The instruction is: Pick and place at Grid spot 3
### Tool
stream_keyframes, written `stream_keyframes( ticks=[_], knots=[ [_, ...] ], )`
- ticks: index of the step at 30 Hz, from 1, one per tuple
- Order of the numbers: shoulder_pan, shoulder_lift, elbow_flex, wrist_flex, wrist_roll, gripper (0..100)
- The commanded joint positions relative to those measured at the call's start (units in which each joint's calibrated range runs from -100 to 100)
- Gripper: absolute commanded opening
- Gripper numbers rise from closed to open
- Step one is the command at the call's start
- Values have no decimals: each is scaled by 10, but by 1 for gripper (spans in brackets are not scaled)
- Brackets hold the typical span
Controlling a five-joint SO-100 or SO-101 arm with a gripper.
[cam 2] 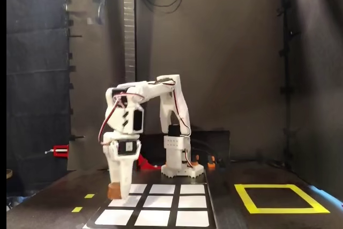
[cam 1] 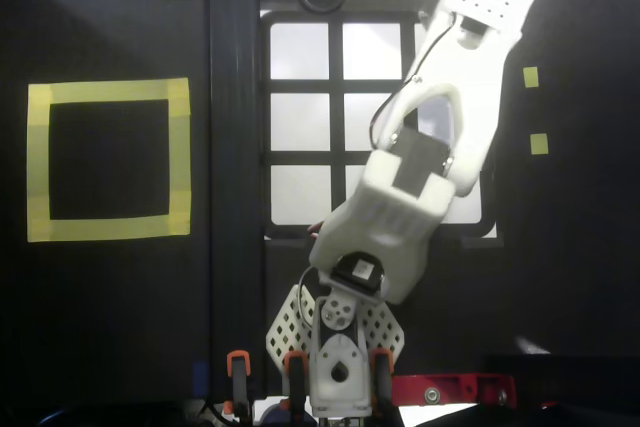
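One small brown block (cam 2: pixel 113 190) sits gripped in the claw (cam 2: pixel 119 191), low over the grid's left edge in the fixed view. Grid spot 3 (cam 1: pixel 445 48) lies under the arm overhead; releasing off-centre risks straddling the black frame (cam 1: pixel 338 81).

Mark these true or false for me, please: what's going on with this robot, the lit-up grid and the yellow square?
1. Nothing lies inside the yellow tape square. True.
2. The glowing grid has sixteen cells. False: the fixed view shows nine, three by three.
3. The tool has a small brown thing at its tip. True, seen in the fixed view.
4. The arm reaches toward the yellow square. False: in the overhead view it leans over the grid's far side, away from the square.
5. The robot's base stands in the middle of the grid. False: it sits outside the grid's edge.
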Motion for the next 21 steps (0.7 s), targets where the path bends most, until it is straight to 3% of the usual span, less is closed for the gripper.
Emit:
stream_keyframes(
  ticks=[1,12,17,21],
  knots=[
    [14,19,-20,-24,19,13],
    [6,79,-19,-64,25,14],
    [11,69,-20,-47,40,33],
    [15,60,-20,-45,41,35]
  ],
)
